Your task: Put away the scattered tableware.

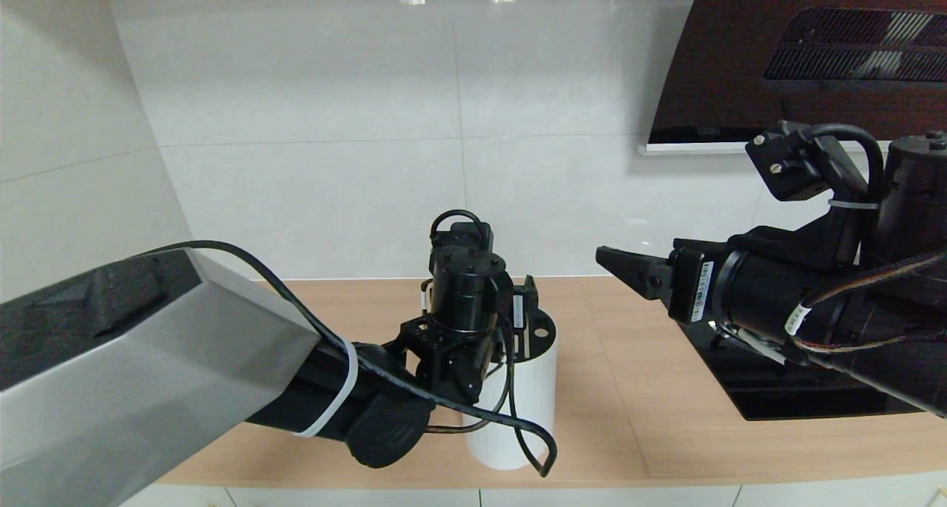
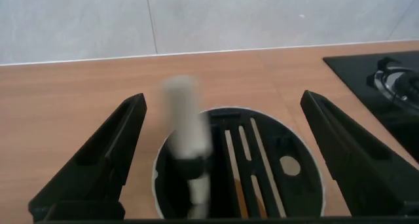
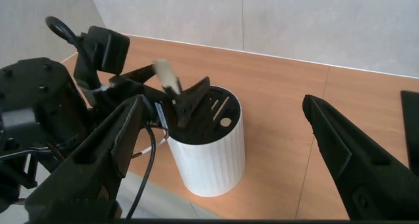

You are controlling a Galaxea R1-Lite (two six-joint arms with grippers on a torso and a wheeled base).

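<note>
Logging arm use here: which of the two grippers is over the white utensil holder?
The left gripper: its open jaws straddle the slotted top of the utensil holder, where a white-handled utensil stands. The right gripper is off to one side.

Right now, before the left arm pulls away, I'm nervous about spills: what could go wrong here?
1. The left gripper stands open astride the white handle poking out of the utensil holder; a sideways retreat could snag the handle and tip the holder.
2. The holder sits close to the front edge of the counter, so a knock might push it off.
</note>
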